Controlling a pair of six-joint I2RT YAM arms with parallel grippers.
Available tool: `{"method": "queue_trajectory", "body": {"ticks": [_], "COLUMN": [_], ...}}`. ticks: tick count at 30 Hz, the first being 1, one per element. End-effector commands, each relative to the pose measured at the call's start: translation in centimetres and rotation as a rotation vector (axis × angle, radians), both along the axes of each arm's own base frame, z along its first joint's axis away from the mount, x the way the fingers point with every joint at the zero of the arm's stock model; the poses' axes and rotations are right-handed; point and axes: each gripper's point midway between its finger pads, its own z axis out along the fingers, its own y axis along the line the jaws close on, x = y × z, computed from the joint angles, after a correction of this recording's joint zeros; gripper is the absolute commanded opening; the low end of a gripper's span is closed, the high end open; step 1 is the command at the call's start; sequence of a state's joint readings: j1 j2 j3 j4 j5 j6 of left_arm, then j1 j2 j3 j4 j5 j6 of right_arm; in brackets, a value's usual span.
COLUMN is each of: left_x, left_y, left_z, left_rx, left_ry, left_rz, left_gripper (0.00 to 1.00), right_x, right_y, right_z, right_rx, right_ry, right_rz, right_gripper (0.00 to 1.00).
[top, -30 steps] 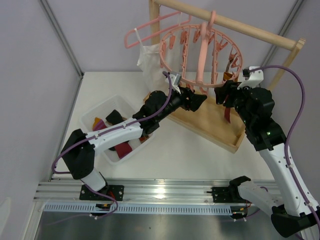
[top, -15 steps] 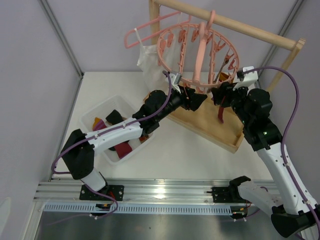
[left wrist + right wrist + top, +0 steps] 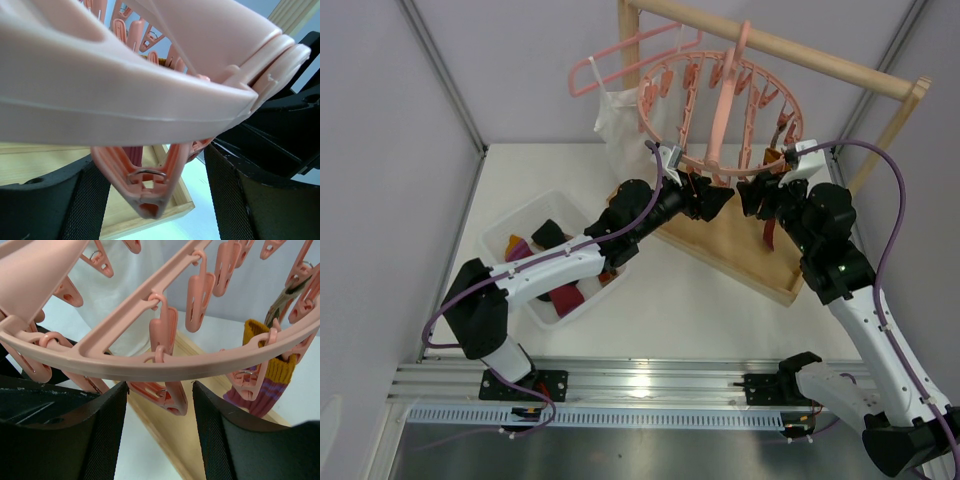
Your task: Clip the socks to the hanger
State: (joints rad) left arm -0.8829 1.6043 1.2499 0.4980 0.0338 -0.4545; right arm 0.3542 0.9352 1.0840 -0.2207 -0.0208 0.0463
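The round pink hanger hangs tilted from the wooden rail. My left gripper is under its near rim, open, with one dangling pink clip between its fingers. My right gripper is just to the right, also open, and another clip hangs between its fingers untouched. A maroon sock hangs from the rim beside the right gripper. In the right wrist view a sock with a yellow cuff is held by a clip. More socks lie in the white bin.
A white camisole on a thin pink coat hanger hangs at the left end of the wooden rail. The rack's wooden base tray lies below both grippers. The two grippers are close together under the ring.
My right gripper has moved left, closer to the left one, and its jaws have narrowed a little. The hanger has swung and tilted, and the maroon sock shifted with it. The left arm has hardly moved.
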Motion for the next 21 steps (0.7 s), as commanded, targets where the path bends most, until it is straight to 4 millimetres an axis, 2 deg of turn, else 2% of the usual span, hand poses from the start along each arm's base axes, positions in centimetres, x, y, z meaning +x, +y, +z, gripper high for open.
{"method": "queue_trajectory", "body": {"ticks": [1, 9, 21], "left_x": [-0.7, -0.7, -1.0], "left_y": [0.9, 0.8, 0.7], "left_z": [4.7, 4.5, 4.8], "left_rx": [-0.074, -0.072, -0.076], "left_ry": [-0.063, -0.058, -0.060], "left_rz": [-0.012, -0.014, -0.031], "left_gripper": [0.74, 0.73, 0.74], "right_x": [0.0, 0.2, 0.8], "right_y": [0.2, -0.1, 0.1], "right_z": [2.5, 3.5, 2.4], "right_rx": [0.015, 0.020, 0.016], "right_ry": [-0.101, -0.140, -0.119], "right_rz": [0.012, -0.002, -0.008], "right_gripper": [0.58, 0.59, 0.59]}}
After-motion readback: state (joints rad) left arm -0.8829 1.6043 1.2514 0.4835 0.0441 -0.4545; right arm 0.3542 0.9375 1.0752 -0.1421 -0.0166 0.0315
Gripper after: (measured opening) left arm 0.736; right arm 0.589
